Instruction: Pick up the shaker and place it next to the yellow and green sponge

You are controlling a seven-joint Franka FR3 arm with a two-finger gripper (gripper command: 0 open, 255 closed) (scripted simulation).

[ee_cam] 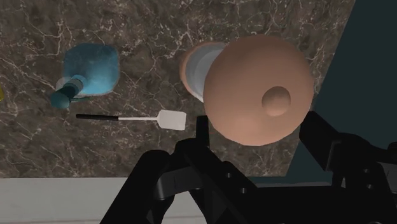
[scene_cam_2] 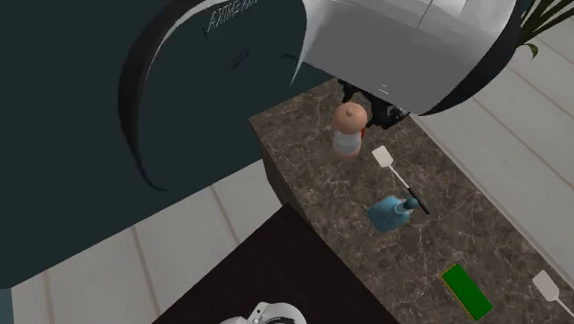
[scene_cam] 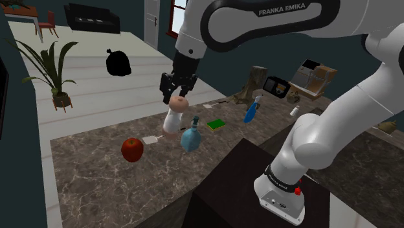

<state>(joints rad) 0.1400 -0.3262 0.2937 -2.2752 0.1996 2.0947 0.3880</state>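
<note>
1. A white robot arm reaches over a dark marbled counter [scene_cam: 97, 175]. Its black gripper [scene_cam: 179, 96] points down at the shaker [scene_cam: 174, 119].
2. The shaker has a white body with a tan cap and base. It is held above the counter in the shoulder view and leans slightly.
3. In the wrist view, the two fingers [ee_cam: 202, 127] press against opposite sides of the round cap. The gripper appears to be closed on the shaker.
4. The shaker's base looks to be well above the counter.
5. A white spatula [ee_cam: 170, 119] with a black handle lies on the counter below the shaker. A blue bottle [scene_cam: 190, 138] stands near it, and a red apple [scene_cam: 132, 149] sits to the shoulder view's left.
6. The sponge [scene_cam: 216, 124], green with a yellow edge, lies flat on the counter. It is to the shoulder view's right, past the bottle and well apart from the shaker.
7. The grasp and lift seem to be done, with the carry to the sponge about to follow.
8. The next move calls for carrying the shaker towards the sponge. The arm should take it past the bottle without knocking it and set it upright just beside the sponge.
</note>
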